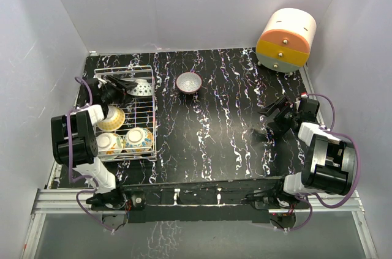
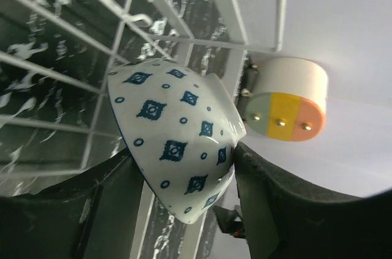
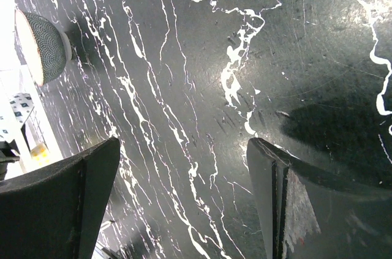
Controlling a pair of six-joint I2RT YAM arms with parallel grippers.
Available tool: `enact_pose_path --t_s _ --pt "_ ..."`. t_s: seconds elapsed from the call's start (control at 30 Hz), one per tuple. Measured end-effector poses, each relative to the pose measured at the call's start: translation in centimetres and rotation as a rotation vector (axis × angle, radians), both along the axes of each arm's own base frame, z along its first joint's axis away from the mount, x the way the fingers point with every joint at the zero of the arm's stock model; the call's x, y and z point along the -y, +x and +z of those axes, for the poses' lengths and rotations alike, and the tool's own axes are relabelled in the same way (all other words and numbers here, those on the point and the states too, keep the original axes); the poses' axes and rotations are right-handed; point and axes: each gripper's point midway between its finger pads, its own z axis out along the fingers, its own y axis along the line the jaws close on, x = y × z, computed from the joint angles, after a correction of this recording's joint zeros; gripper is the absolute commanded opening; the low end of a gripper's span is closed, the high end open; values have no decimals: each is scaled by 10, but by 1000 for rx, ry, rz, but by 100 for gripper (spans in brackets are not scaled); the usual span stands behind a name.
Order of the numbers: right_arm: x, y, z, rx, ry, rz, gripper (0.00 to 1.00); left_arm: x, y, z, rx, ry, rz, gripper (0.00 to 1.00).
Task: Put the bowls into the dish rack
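The white wire dish rack (image 1: 152, 107) stands at the table's left and holds several bowls. A white bowl with blue diamonds (image 2: 174, 142) leans tilted on the rack wires (image 2: 92, 81) at the far end, seen from above at bowl (image 1: 143, 87). My left gripper (image 2: 182, 170) straddles it with the jaws apart, and the right finger (image 2: 288, 198) touches its outer side near the foot. Nearer in the rack lie a yellow bowl (image 1: 112, 118) and two floral bowls (image 1: 109, 143), (image 1: 138, 139). A grey-blue bowl (image 1: 188, 82) sits on the table right of the rack, shown as bowl (image 3: 41, 46). My right gripper (image 3: 184, 167) hovers open over bare table.
A big cream, orange and yellow drum (image 1: 286, 40) stands at the far right corner, also visible as the drum (image 2: 288, 103). White walls close the table on three sides. The right arm (image 1: 293, 115) is low over the right side of the black marbled tabletop (image 1: 226, 124).
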Motion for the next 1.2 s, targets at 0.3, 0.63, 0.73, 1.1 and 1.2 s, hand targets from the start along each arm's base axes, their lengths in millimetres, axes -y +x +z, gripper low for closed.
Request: enact_pose_path --t_s 0.3,0.63,0.73,1.1,1.2 --pt "-1 -2 -2 1 4 1 87 -7 -31 -16 -127 146 -17 65" --pt "-4 -8 -7 -14 12 4 87 -17 -39 -17 -183 269 -49 71" --pt "-4 -8 -6 -9 12 3 87 -24 -40 -14 -196 316 -43 72" --pt "-5 -8 -2 -4 24 1 87 -42 -31 16 -178 439 -28 72" --pt "-6 -8 -2 -4 26 2 87 -41 -26 28 -161 480 -38 72"
